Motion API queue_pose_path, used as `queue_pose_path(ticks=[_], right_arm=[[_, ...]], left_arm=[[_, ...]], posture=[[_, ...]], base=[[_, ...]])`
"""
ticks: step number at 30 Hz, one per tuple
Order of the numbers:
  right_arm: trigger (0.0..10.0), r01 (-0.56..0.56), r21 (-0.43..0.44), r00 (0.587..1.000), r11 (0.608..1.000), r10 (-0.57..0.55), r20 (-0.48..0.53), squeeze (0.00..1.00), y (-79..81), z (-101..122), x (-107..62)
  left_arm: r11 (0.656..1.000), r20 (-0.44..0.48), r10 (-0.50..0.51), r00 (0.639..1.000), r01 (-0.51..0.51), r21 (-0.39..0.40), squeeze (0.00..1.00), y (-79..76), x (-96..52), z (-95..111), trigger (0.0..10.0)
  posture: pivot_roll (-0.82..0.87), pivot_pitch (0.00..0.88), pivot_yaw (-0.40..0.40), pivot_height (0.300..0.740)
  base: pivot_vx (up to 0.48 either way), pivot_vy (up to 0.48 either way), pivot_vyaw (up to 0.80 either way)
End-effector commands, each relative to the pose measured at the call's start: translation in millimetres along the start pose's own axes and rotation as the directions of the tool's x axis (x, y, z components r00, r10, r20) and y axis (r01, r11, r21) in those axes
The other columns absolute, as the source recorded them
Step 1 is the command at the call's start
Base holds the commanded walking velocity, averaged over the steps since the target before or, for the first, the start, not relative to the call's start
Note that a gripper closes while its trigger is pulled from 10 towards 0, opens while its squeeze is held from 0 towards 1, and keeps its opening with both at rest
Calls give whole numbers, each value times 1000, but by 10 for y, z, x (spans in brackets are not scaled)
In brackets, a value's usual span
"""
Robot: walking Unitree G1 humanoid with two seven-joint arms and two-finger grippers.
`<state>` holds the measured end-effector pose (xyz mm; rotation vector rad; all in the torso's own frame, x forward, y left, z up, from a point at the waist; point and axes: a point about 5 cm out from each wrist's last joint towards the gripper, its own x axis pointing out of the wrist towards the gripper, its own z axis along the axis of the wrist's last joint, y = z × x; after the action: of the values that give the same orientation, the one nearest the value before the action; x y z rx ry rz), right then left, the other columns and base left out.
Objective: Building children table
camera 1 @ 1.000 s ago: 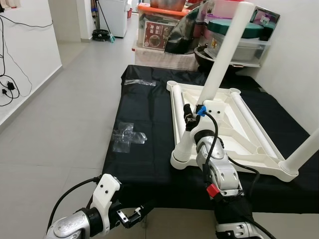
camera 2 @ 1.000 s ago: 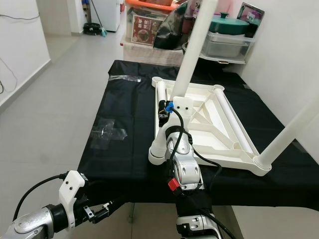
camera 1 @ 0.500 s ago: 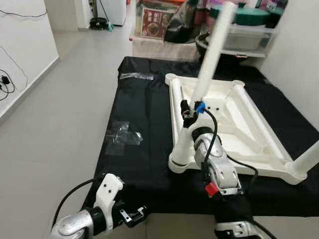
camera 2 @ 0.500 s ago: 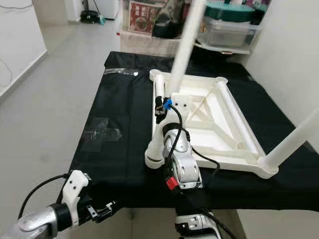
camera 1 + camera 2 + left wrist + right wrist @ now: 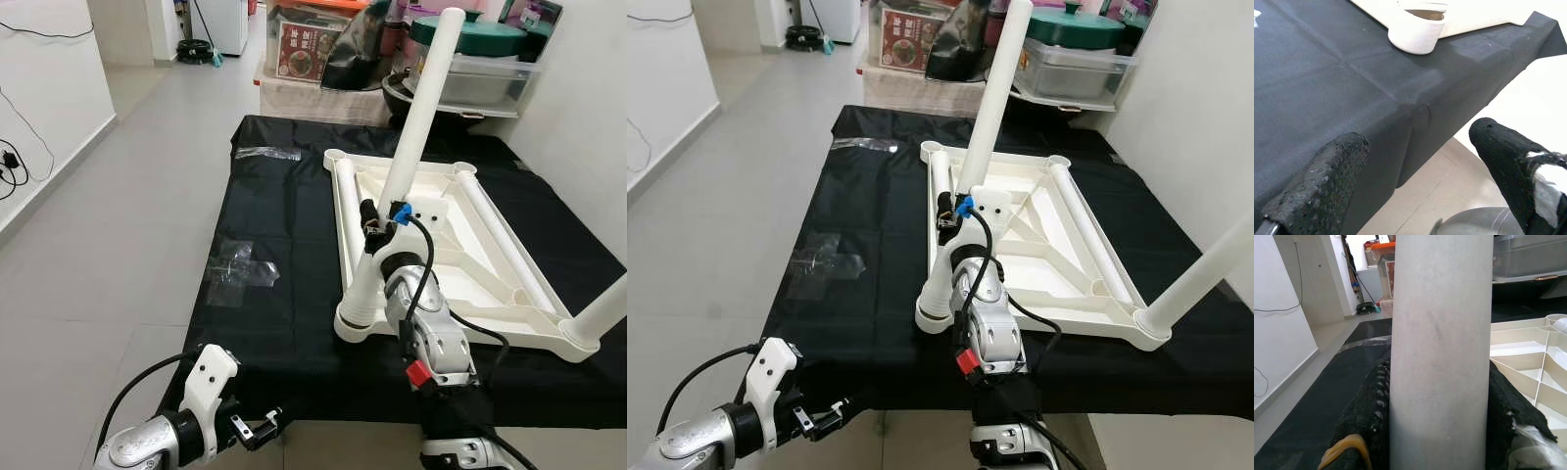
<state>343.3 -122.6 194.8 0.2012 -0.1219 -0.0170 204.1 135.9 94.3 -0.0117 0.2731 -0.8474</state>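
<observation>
One long white plastic leg tube (image 5: 416, 122) stood tilted in the upturned white tabletop's (image 5: 490, 284) near-left socket; my right gripper (image 5: 373, 224) clamped it, left gripper (image 5: 263, 428) spread, idle below.

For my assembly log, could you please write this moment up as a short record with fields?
surface: black cloth over a low table
tabletop: white, upside down on the cloth
leg: white tube, tilted, lower end in the near-left corner socket
second leg: stands at the near-right corner
right gripper: shut on the leg, low on the tube
left gripper: open, off the cloth's near edge
extras: clear tape strips on the cloth
</observation>
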Motion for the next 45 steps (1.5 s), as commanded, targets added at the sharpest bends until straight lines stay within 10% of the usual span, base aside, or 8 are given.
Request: queue_pose_path(ticks=[1,17,30,45], right_arm=[[0,26,41,998,999,-28,50,0,-85,61,-7],[0,-225,136,911,965,159,381,0,226,732,47],[0,-563,191,804,804,478,355,0,666,580,-195],[0,-682,210,721,701,596,353,0,868,525,-344]], left_arm=[[999,10,26,1000,-26,22,0,64,-4,30,10000],[990,124,16,992,-34,139,0,316,-27,579,10000],[975,148,41,988,-71,208,0,562,-37,815,10000],[982,130,-89,988,65,176,0,553,119,843,10000]], posture=[[58,0,-117,740],[62,0,-107,740],[57,0,-93,740],[56,0,-92,740]], base=[[0,0,0],[0,0,0],[0,0,0],[0,0,0]])
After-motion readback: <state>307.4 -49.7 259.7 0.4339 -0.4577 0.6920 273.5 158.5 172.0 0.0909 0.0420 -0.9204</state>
